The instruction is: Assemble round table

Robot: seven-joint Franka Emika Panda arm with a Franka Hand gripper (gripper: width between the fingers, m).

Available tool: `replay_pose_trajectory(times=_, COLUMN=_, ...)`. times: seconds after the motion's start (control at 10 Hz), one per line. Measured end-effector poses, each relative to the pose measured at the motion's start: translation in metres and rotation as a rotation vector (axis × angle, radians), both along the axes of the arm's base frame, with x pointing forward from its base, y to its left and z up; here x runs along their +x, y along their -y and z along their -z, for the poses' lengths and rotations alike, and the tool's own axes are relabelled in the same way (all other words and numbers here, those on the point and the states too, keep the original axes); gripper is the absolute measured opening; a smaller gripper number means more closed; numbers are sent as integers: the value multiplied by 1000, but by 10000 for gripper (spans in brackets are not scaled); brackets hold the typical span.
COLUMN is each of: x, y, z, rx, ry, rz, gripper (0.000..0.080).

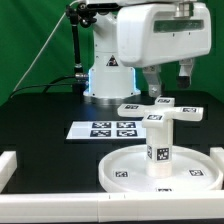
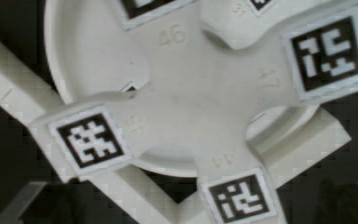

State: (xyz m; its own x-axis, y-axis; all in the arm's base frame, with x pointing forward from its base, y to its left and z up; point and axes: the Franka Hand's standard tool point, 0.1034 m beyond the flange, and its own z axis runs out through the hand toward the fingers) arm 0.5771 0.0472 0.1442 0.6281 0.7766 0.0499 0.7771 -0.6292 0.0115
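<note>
The white robot arm (image 1: 150, 35) is seen bent over at one o'clock; its two-finger gripper (image 1: 168, 85) is pointed downward, jaws spread, nothing clasped.

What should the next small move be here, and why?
Probably lower the open pincer onto the cross-shaped piece to grip it, perhaps to seat it. The cross rests on top of the upright post, which stands on the round disc. The pincer hovers above it, holding nothing.

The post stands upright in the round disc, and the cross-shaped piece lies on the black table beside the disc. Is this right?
Not quite: the cross-shaped piece sits on top of the post, as the exterior view shows. The rest holds.
</note>
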Motion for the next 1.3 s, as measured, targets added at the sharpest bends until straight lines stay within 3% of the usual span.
replay_pose_trajectory(times=0.4, x=1, y=2, z=1, rx=-21, ry=11, rz=-296, gripper=649)
replay_pose_trajectory(times=0.7, x=3, y=-2, z=2, rx=-81, ry=9, rz=-646, gripper=649)
replay_pose_trajectory(times=1.3, x=0, y=3, z=6, rx=-116, ry=-7, rz=-1067, gripper=649)
